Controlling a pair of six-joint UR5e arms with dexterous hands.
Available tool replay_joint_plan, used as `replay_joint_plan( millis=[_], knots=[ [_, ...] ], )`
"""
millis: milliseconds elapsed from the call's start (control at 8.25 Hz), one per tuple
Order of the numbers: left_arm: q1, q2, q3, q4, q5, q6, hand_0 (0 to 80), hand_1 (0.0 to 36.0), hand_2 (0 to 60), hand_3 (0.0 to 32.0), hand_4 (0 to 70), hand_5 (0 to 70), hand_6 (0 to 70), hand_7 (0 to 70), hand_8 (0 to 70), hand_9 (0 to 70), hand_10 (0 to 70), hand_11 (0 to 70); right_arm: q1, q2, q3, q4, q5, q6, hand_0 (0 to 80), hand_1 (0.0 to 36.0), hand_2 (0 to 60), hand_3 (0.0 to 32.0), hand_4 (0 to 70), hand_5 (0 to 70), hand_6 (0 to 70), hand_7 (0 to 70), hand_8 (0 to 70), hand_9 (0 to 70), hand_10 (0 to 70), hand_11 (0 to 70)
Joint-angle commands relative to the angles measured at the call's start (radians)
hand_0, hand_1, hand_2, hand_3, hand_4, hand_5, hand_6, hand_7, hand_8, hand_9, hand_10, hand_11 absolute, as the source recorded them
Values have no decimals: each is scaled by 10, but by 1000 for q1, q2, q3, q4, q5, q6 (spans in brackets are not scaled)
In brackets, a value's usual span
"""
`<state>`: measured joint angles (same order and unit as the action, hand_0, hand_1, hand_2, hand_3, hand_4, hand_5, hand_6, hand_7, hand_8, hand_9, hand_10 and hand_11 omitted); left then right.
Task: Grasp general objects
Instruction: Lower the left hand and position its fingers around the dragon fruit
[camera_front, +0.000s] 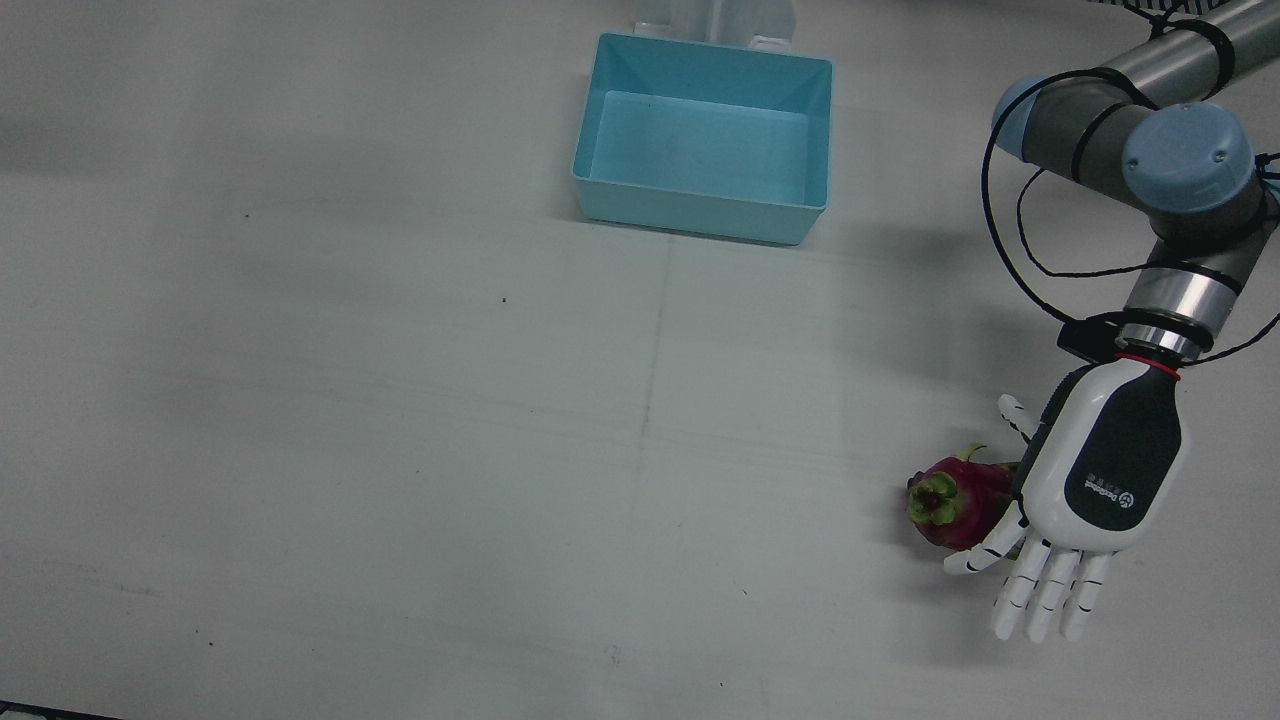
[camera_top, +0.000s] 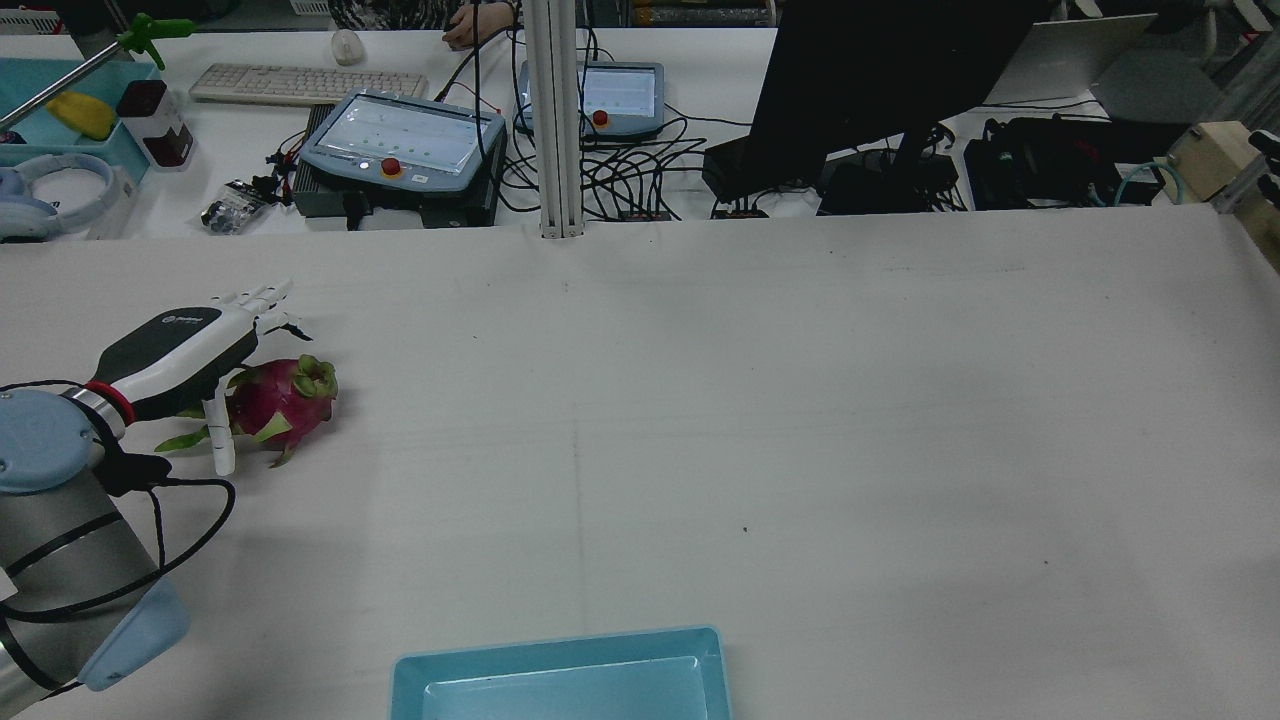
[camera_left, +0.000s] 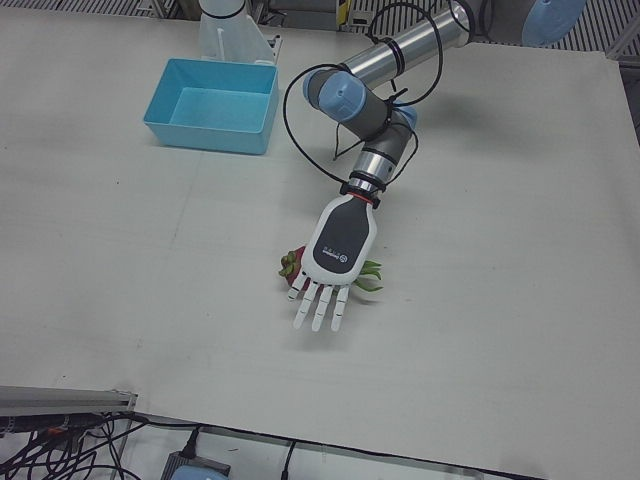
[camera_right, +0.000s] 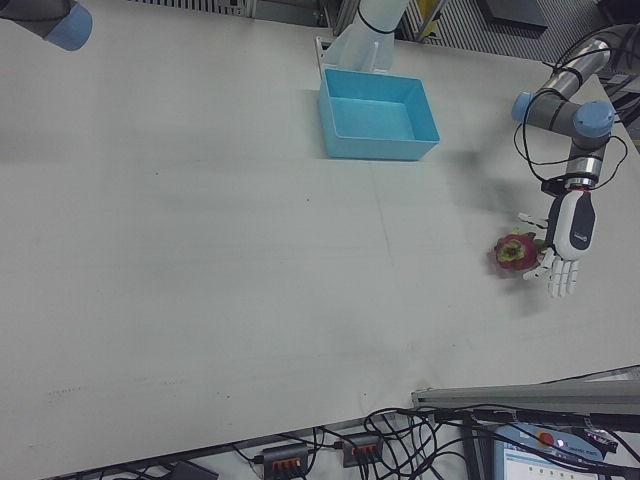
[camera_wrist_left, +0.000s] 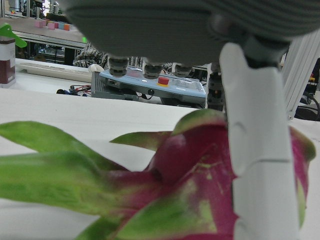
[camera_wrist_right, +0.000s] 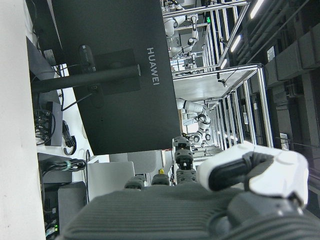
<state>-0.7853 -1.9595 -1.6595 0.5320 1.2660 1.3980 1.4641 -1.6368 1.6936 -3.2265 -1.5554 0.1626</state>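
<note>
We see the blue bin (camera_front: 703, 150) top-center of the front view, sitting empty on the desk (camera_front: 400, 400). Further right, the dragon fruit (camera_front: 955, 500) lies on the desk near the bottom-right. Left hand (camera_front: 1095, 480) is palm-down directly over its right side, fingers (camera_front: 1040, 595) spread and extended past it, thumb alongside the fruit, no grip closed on it. Right hand (camera_wrist_right: 200, 210): only its own cam shows it; can't tell its state.

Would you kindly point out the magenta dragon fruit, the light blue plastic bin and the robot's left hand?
magenta dragon fruit (camera_front: 950, 505), front view, on its red skin.
light blue plastic bin (camera_front: 700, 205), front view, on its near wall.
left hand (camera_front: 1105, 470), front view, on its dark back plate.
</note>
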Motion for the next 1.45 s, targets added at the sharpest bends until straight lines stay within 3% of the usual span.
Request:
replay_joint_plan(
  millis=[0,606,727,848,970,1212,1333],
  knots=[
    [12,-2,52,-32,1,-1,545,360,600,106,0,309,0,51,65,0,32,79,-1,0,0,1,0,0,0,0,0,0,0,0,0,0,0,0,0,0],
    [23,-2,52,-27,1,-1,557,360,600,80,0,356,3,74,80,23,30,77,-1,0,0,-1,0,0,0,0,0,0,0,0,0,0,0,0,0,0],
    [23,-4,52,-26,-2,-1,559,360,600,44,0,471,39,127,99,62,51,107,-1,0,0,-1,0,0,0,0,0,0,0,0,0,0,0,0,0,0],
    [23,-2,46,-23,-40,-1,557,360,600,0,32,641,87,219,136,119,66,126,-1,0,0,-1,0,0,0,0,0,0,0,0,0,0,0,0,0,0],
    [24,-2,41,-14,-57,-1,553,360,600,0,86,700,124,315,172,175,75,137,-1,0,0,-1,0,0,0,0,0,0,0,0,0,0,0,0,0,0],
    [38,-4,43,-6,-59,1,577,360,600,0,259,700,349,690,309,389,123,203,-1,0,0,-1,0,0,0,0,0,0,0,0,0,0,0,0,0,0],
    [69,-4,49,-3,-60,1,590,360,600,0,302,700,439,700,370,471,148,242,-1,0,0,-1,0,0,0,0,0,0,0,0,0,0,0,0,0,0]
  ],
)
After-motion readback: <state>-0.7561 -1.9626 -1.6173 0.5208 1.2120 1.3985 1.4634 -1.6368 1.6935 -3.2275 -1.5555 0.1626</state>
